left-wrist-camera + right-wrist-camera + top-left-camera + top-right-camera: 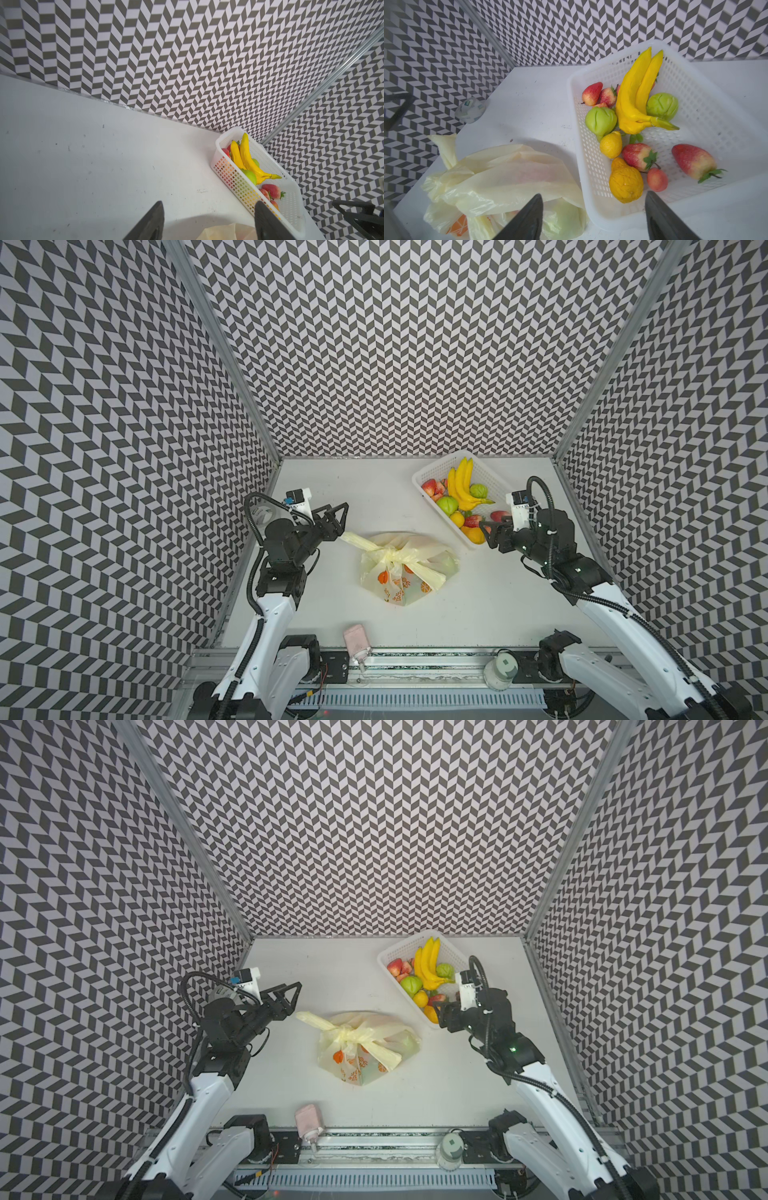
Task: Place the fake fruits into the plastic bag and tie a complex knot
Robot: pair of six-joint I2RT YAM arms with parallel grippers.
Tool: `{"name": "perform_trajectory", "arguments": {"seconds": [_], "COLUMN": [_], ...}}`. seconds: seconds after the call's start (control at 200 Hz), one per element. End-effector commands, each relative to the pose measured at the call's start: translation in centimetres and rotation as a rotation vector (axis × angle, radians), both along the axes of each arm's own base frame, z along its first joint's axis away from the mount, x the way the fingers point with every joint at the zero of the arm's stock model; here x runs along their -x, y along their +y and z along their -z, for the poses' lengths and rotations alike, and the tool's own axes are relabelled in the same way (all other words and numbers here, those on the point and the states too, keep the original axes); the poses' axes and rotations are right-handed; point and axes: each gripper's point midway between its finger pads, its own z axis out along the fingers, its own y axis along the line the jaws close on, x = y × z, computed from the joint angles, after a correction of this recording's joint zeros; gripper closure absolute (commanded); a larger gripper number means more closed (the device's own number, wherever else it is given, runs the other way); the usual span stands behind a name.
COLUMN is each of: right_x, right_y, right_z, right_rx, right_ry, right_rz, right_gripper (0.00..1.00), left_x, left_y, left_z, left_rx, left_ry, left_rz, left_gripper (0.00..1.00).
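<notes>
Both arms' jaws stand apart, holding nothing; the pale-yellow translucent plastic bag (399, 585) lies central on the white desk (498, 605), its bunched handle knot (390, 553) liable to slacken unheld, with glossy fake fruits (459, 489) unpacked in the far-right white perforated basket (419, 477).

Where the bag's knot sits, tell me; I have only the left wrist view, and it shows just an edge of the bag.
Observer: The knot sits atop the plastic bag, mid-table, handle strips bunched, loose ends sticking out.
Operator: Report the right gripper.
Observer: The right gripper is open and empty, by the near corner of the basket.
Operator: Name what's in the bag.
Observer: A green fruit shows through its film in the right wrist view.
</notes>
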Motion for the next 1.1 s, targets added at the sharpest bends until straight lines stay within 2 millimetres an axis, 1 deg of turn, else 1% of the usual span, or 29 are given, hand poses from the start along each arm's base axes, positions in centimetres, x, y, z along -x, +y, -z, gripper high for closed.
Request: {"name": "perform_trajectory", "arguments": {"seconds": [0.0,0.085,0.14,0.18,0.21,0.28,0.35,0.421,0.481,0.551,0.566,0.671,0.786,0.901,0.926,0.936,0.946,1.096], "right_x": [-0.7,-0.9,-0.9,-0.9,-0.9,-0.7,-0.3,0.3,0.8,1.6,1.7,2.6,3.0,3.0,3.0,3.0,3.0,3.0], "right_y": [-1.4,-2.1,-2.9,-3.6,-4.1,-5.5,-7.1,-8.8,-10.2,-11.9,-12.2,-13.8,-14.8,-15.5,-15.7,-15.8,-15.8,-16.5], "right_z": [-3.8,-5.3,-6.2,-6.7,-7.0,-7.6,-7.6,-7.2,-6.7,-5.6,-5.4,-3.1,-0.5,1.6,1.4,2.5,2.8,4.6], "right_rx": [-0.013,-0.030,-0.039,-0.042,-0.045,-0.049,-0.060,-0.070,-0.075,-0.085,-0.087,-0.093,-0.082,-0.036,-0.037,-0.021,-0.014,0.016], "right_ry": [-0.112,-0.154,-0.181,-0.197,-0.210,-0.242,-0.267,-0.288,-0.311,-0.329,-0.335,-0.344,-0.345,-0.368,-0.386,-0.374,-0.372,-0.391], "right_rz": [0.058,0.089,0.123,0.151,0.174,0.238,0.318,0.404,0.478,0.573,0.587,0.676,0.736,0.769,0.778,0.779,0.781,0.821], "right_gripper": [0.18,0.11,0.06,0.02,0.00,0.00,0.00,0.00,0.00,0.00,0.00,0.00,0.00,0.00,0.00,0.00,0.00,0.00], "left_x": [0.3,0.8,1.2,1.5,1.7,2.3,3.0,3.5,3.9,4.2,4.2,4.4,4.5,4.6,4.6,4.6,4.6,4.4], "left_y": [2.1,3.2,3.9,4.5,5.1,6.6,8.1,9.3,9.9,10.5,10.6,11.1,11.8,12.1,12.1,12.1,12.1,11.7], "left_z": [-1.6,-3.1,-4.0,-4.6,-4.9,-5.3,-5.4,-5.0,-4.5,-3.6,-3.5,-2.2,-0.5,0.7,0.9,0.9,0.9,1.0], "left_rx": [-0.059,-0.073,-0.086,-0.090,-0.091,-0.096,-0.123,-0.117,-0.113,-0.117,-0.095,-0.075,-0.077,-0.090,-0.090,-0.089,-0.089,-0.087], "left_ry": [-0.037,-0.083,-0.114,-0.125,-0.130,-0.136,-0.147,-0.145,-0.140,-0.130,-0.126,-0.114,-0.095,-0.081,-0.077,-0.077,-0.078,-0.079], "left_rz": [-0.105,-0.162,-0.199,-0.234,-0.265,-0.355,-0.442,-0.512,-0.553,-0.587,-0.594,-0.627,-0.667,-0.683,-0.683,-0.682,-0.681,-0.661], "left_gripper": [0.25,0.20,0.17,0.12,0.11,0.01,0.00,0.00,0.00,0.00,0.00,0.00,0.00,0.00,0.00,0.00,0.00,0.00]}}
